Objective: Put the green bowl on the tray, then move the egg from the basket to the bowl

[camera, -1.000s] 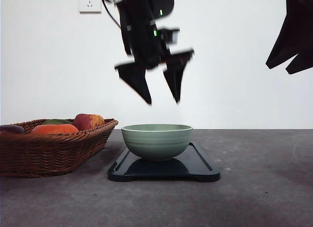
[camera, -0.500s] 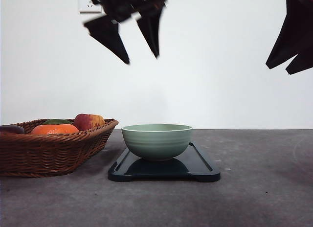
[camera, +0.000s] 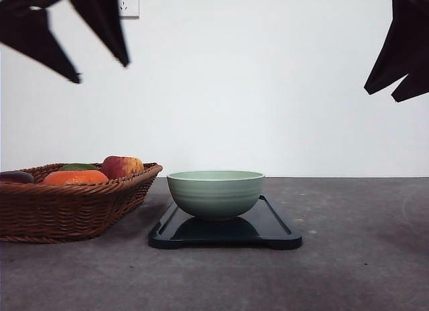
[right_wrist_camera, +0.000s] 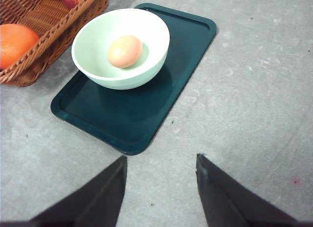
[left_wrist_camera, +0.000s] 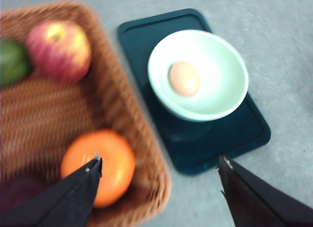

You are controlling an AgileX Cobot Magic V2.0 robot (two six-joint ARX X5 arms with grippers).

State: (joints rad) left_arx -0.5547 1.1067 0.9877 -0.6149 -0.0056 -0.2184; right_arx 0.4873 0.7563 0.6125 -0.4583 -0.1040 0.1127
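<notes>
Now a smooth egg [right_wrist_camera: 125, 51] lies in the ridged green bowl [camera: 215, 193] on the glossy tray [camera: 271, 224], beside the woven basket [camera: 67, 207]; both the left pincer [camera: 100, 66] and the right pincer [right_wrist_camera: 161, 180] hang spread apart.

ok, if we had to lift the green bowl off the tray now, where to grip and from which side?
Judgement: pinch the rim of the green bowl from above, one finger inside, one outside. The wall curves under to a narrow foot, so a side grip would likely slip. Use the rim section away from the basket, clear of the egg; the tray lies bare there.
</notes>
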